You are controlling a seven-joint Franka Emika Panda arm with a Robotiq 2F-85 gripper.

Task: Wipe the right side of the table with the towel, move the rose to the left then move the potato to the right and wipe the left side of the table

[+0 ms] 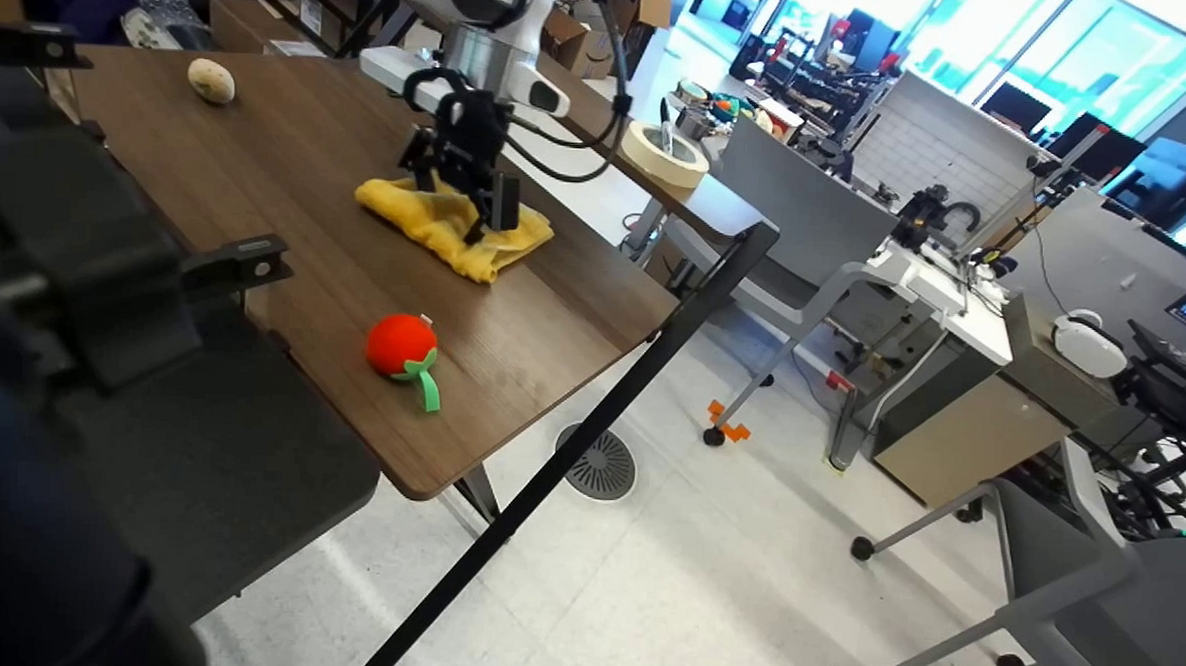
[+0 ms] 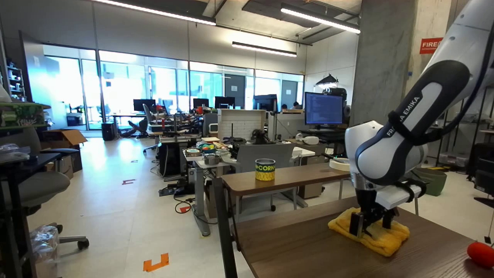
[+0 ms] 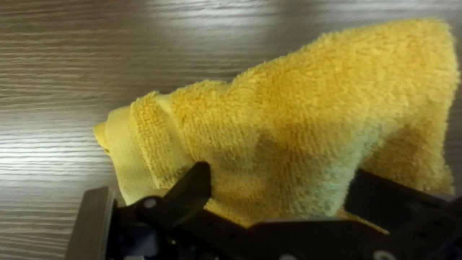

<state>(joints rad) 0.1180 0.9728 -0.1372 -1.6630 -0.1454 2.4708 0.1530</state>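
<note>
Looks like taking the towel [image 1: 439, 230] for a wipe: bunched on the tabletop [image 1: 290, 160], rose [image 1: 399, 344] at its 7 o'clock, potato [image 1: 211, 81] well off at 10, in an exterior view. Gripper [image 2: 372, 228] jaws spread wide over it, no fold pinched that I can see. I'd nip a thick central fold, then wipe flat, light downforce, strokes clear of the rose. Pose: arm [image 2: 401, 116] slants in from 1 o'clock, fingers [image 2: 356, 224] pointing down.
</note>
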